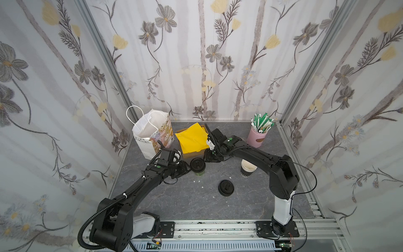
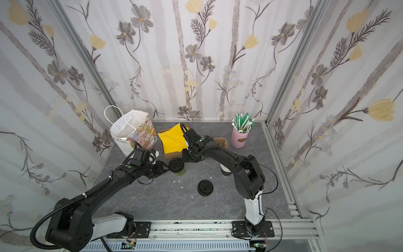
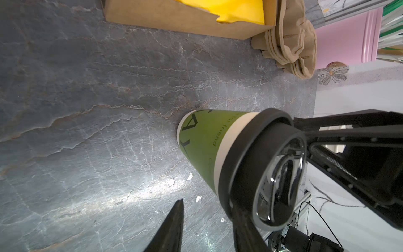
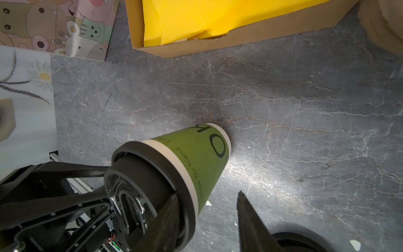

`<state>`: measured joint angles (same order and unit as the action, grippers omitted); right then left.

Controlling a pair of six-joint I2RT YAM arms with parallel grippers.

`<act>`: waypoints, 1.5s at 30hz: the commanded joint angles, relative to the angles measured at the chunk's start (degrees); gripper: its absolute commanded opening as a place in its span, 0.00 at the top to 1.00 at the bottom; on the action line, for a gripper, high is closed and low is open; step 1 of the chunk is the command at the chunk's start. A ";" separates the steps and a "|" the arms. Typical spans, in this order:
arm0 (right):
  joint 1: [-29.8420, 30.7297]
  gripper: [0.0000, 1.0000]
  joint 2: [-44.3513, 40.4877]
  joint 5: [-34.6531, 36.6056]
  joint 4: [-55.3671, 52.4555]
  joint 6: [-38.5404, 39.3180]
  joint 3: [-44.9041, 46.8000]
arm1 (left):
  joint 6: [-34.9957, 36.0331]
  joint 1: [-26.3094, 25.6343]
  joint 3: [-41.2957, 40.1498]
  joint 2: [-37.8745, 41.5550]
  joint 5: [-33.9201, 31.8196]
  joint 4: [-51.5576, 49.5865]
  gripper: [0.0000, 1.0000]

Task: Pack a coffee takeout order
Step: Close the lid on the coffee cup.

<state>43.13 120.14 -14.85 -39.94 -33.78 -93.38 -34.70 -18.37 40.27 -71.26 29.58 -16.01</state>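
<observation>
The green cup (image 1: 199,173) (image 2: 180,172) stands upright mid-table with its black lid (image 1: 197,164) (image 2: 175,164) on. My left gripper (image 1: 187,168) (image 2: 166,169) is open at the lid's left side. In the left wrist view (image 3: 208,209) one finger (image 3: 242,229) lies against the lid (image 3: 261,165) and the gap between the jaws holds nothing. My right gripper (image 1: 206,157) (image 2: 185,156) is open at the lid's right side. In the right wrist view (image 4: 209,200) one finger (image 4: 170,220) lies against the lid (image 4: 152,174). The yellow napkin (image 1: 192,139) (image 2: 172,141) lies in a cardboard box (image 1: 192,155).
A white paper bag (image 1: 150,133) (image 2: 130,133) stands open at the back left. A loose black lid (image 1: 226,187) lies in front of the cup. Stacked black cups (image 1: 247,169) stand under the right arm. A pink straw holder (image 1: 257,137) is back right, with brown sleeves (image 2: 221,141) beside it.
</observation>
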 commanded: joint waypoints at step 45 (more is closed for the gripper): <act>-2.97 0.50 0.25 -17.26 13.12 -8.66 4.79 | 0.51 -0.09 3.40 -0.39 0.74 1.16 0.60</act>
<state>39.75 121.19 -24.73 -29.98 -41.17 -88.71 -34.68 -18.39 42.76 -71.92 29.32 -19.14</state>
